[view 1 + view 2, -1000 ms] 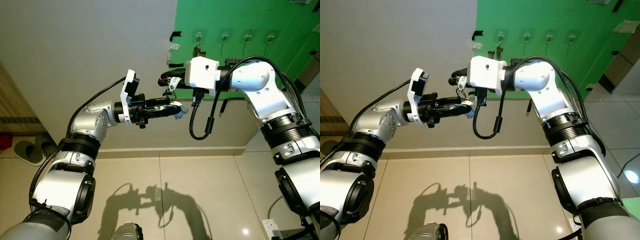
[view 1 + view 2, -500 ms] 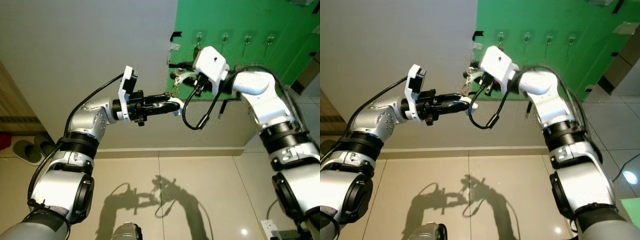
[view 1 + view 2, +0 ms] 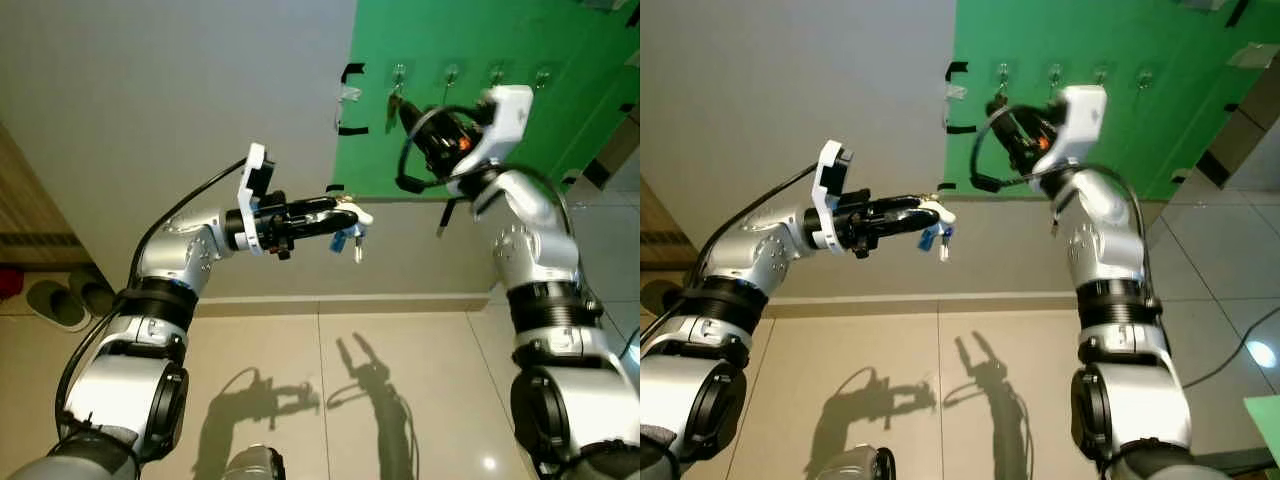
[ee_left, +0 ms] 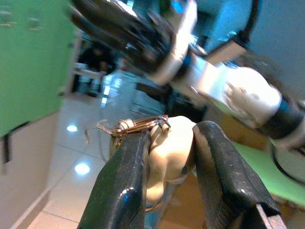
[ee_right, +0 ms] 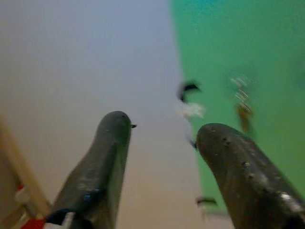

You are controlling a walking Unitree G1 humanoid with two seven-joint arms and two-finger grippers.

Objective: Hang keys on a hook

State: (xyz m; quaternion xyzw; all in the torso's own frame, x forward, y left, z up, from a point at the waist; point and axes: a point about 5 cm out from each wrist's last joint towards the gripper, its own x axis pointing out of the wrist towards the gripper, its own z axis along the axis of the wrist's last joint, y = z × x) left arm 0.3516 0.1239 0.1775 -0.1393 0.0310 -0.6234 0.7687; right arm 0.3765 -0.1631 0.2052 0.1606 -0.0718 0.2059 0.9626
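Note:
My left gripper (image 3: 345, 214) is held out in front of the grey wall, shut on a cream keychain figure (image 4: 167, 151). A metal key ring (image 4: 141, 125) sits on top of it, and small keys (image 3: 355, 243) dangle below the fingers. My right gripper (image 3: 408, 116) is raised against the green board (image 3: 560, 40), open with nothing between its fingers (image 5: 108, 157). It points toward the leftmost hook (image 3: 398, 72), where a brownish key (image 3: 392, 103) hangs. Three more hooks (image 3: 497, 72) run in a row to the right.
Black tape marks (image 3: 350, 71) edge the green board's left side. A pair of slippers (image 3: 60, 300) lies on the floor at lower left beside a wooden panel (image 3: 25, 200). Beige tiles (image 3: 400, 380) carry the arms' shadows.
My right gripper has drawn away from the left one and swung round to the green board, now open. The keys stay in my left gripper, which has dropped slightly.

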